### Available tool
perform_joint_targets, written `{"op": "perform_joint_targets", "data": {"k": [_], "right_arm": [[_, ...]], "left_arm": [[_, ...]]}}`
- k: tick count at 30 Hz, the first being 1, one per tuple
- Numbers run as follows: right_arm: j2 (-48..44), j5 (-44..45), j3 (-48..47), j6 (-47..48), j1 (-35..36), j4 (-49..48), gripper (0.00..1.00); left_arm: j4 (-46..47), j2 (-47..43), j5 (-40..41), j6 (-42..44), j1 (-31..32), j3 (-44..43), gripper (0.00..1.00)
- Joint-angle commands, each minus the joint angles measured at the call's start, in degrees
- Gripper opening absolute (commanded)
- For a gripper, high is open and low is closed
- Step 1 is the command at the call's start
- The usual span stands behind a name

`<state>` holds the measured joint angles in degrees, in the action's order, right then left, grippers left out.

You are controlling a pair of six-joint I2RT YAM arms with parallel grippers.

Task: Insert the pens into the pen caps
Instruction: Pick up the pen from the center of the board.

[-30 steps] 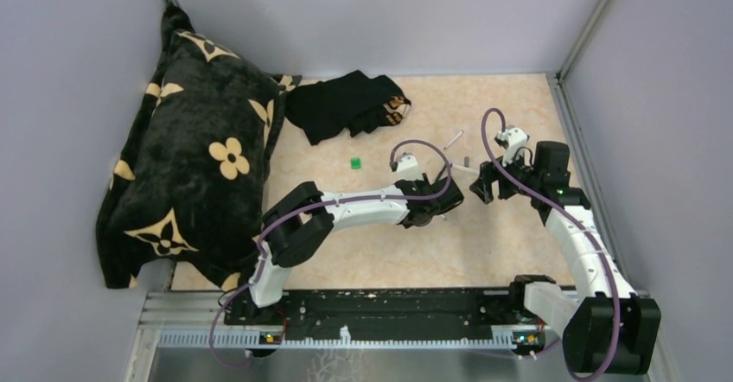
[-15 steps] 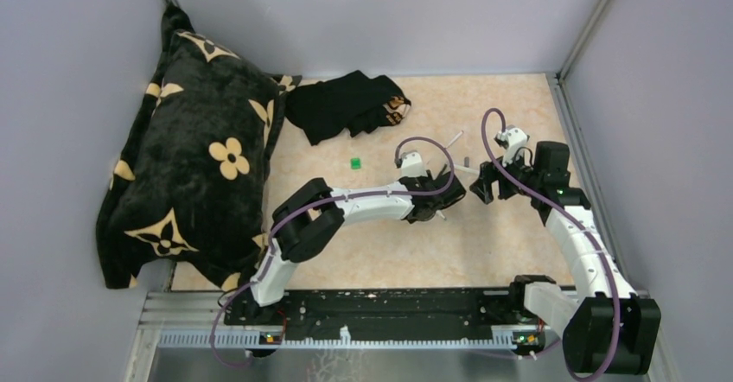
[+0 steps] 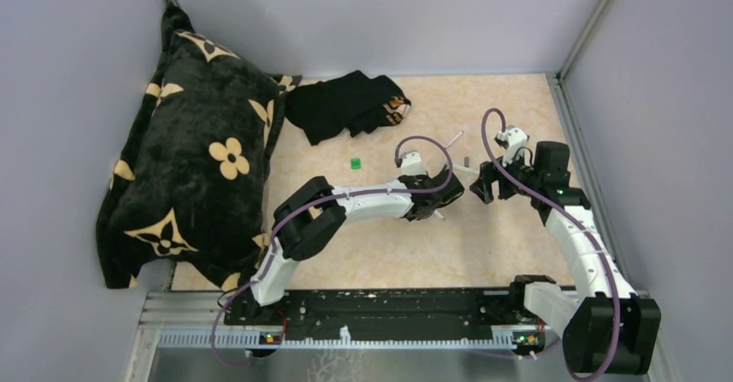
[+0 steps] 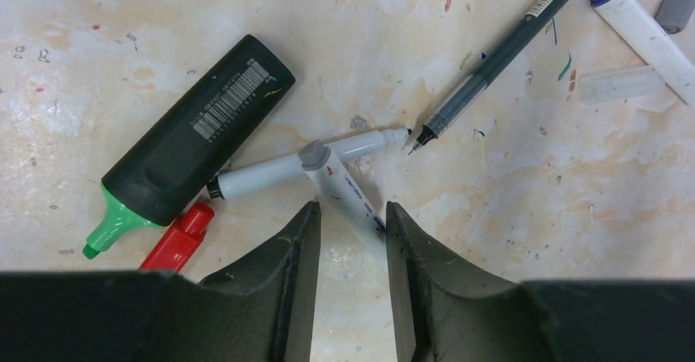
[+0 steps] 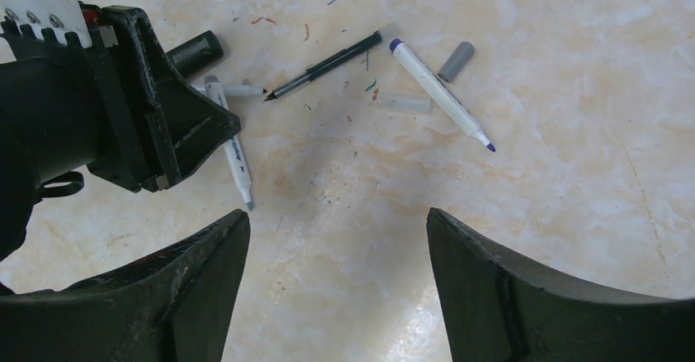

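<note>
White-barrelled marker point(image 4: 336, 178) with a grey end lies slanted on the marbled table top point(image 4: 508, 223). Its lower stretch runs into the narrow gap between the fingers of the left gripper point(image 4: 351, 214), which stand slightly parted and straddle it without clearly pinching. Over the last second that arm has pushed further right. The right gripper point(image 5: 336, 272) hasn't budged and hangs spread wide, holding nothing. Just ahead of the left fingers the marker crosses a second white marker point(image 4: 279, 168). Off to their left sit a fat black highlighter point(image 4: 197, 133) with a green tip and, just beside it, a red plastic cap point(image 4: 176, 243).
</note>
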<state>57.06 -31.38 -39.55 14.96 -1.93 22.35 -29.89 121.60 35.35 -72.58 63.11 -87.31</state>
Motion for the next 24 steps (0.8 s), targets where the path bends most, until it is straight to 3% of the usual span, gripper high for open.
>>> {"op": "perform_joint_targets", "data": {"k": [1,4,12,24], "right_arm": [[-1.17,-0.87,-3.08,-0.02,-0.52,-0.73,0.78],[-1.23,-1.12,-3.13,-0.02,-0.46,-0.73,0.78],[-1.53,-1.89,-3.16,0.07,-0.5,-0.47,0.78],[-1.51,-6.94,-3.34,2.16,-0.45,1.29,0.78]], "left_arm": [[0.01,1.23,-2.42,-0.11,-0.09,0.74,0.39],[-0.03,1.03,-2.89,-0.15,-0.09,1.52,0.38],[1.51,-1.12,-4.23,-0.79,-0.09,5.21,0.22],[10.17,-10.86,-7.71,7.51,0.34,13.29,0.16]]}}
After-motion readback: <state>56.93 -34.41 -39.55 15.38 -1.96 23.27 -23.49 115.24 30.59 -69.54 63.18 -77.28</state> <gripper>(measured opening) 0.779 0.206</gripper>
